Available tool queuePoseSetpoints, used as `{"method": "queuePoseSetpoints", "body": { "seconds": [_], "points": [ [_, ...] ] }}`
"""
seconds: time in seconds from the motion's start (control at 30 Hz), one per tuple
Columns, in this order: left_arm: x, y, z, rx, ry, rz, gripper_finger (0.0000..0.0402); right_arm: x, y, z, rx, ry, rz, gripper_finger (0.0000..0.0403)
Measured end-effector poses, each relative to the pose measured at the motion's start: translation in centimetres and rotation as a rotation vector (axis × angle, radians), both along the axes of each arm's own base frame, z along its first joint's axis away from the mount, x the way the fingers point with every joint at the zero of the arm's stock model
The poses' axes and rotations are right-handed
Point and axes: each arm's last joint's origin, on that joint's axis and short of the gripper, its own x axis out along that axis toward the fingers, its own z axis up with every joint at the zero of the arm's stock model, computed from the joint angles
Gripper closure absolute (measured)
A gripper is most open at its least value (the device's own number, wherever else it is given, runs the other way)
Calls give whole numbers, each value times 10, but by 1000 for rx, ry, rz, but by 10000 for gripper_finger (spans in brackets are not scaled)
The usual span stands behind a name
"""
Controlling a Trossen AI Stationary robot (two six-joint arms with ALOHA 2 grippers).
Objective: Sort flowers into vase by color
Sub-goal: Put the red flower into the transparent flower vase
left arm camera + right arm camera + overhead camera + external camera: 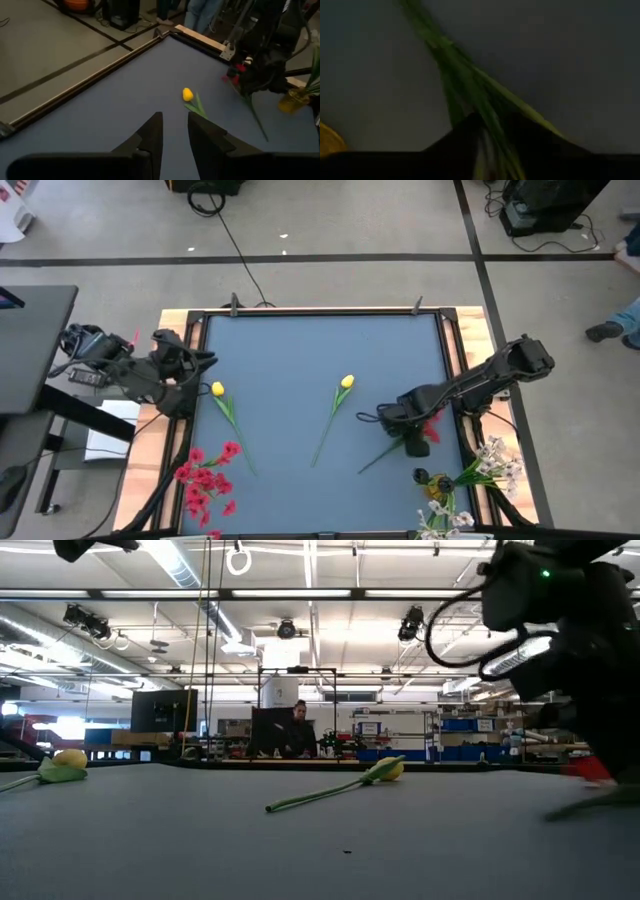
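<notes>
Two yellow tulips lie flat on the blue table: one (217,389) near the left edge, one (346,382) in the middle. A red flower (432,428) lies near the right edge, its green stem (378,460) running toward the near edge. My right gripper (418,442) points down over it, closing on the stem. My left gripper (205,363) hovers above the table's left edge; its fingers (152,132) stand a narrow gap apart with nothing between them. White flowers (490,470) stand in a yellowish vase (440,482) at the near right. My right gripper is closing on the red flower's green stem (482,122) between its two fingers, close below the red blossom. It comes from above, pointing down, with the fingers across the stem. The flower still lies on the table.
A bunch of red flowers (205,480) sits at the near left corner. A wooden frame (463,340) rims the table. The middle and far parts of the table hold only the two tulips. A person (298,730) stands in the room beyond the far edge.
</notes>
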Motion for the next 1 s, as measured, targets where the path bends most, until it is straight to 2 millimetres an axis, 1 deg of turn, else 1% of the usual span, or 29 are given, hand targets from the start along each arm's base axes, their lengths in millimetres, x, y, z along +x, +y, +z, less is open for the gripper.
{"method": "queuePoseSetpoints", "body": {
  "seconds": [0.1, 0.13, 0.17, 0.3, 0.37, 0.47, 0.6, 0.7, 0.77, 0.83, 0.87, 1.0],
  "points": [
    [1, 1, 0, -15, 3, 13, 306, 2, -3, 0, 56, 6, -46, 363],
    [1, 1, 0, -24, 6, 14, 306, 4, -4, 0, 89, -2, -75, 381],
    [1, 2, -1, -33, 11, 12, 306, 7, -5, 1, 129, -15, -102, 388],
    [6, 1, -3, -47, 63, 2, 306, 18, -12, 3, 285, -5, -341, 374],
    [11, 0, -5, -37, 105, -18, 306, 27, -17, 7, 389, -46, -409, 373],
    [20, -2, -7, -23, 146, -14, 306, 46, -25, 16, 550, -178, -500, 384],
    [30, -3, -9, 29, 213, -43, 295, 76, -44, 39, 734, -442, -684, 393],
    [39, -3, -11, 48, 250, -51, 268, 90, -63, 59, 831, -640, -876, 379],
    [48, -2, -10, 25, 227, -35, 244, 94, -77, 67, 886, -712, -1020, 368],
    [62, -3, -7, 17, 195, -58, 217, 95, -88, 71, 932, -737, -1140, 365],
    [70, -4, -7, 33, 192, -89, 204, 96, -93, 72, 953, -743, -1172, 366],
    [96, -5, -8, 146, 223, -162, 161, 95, -100, 73, 1019, -690, -1293, 380]
  ]
}}
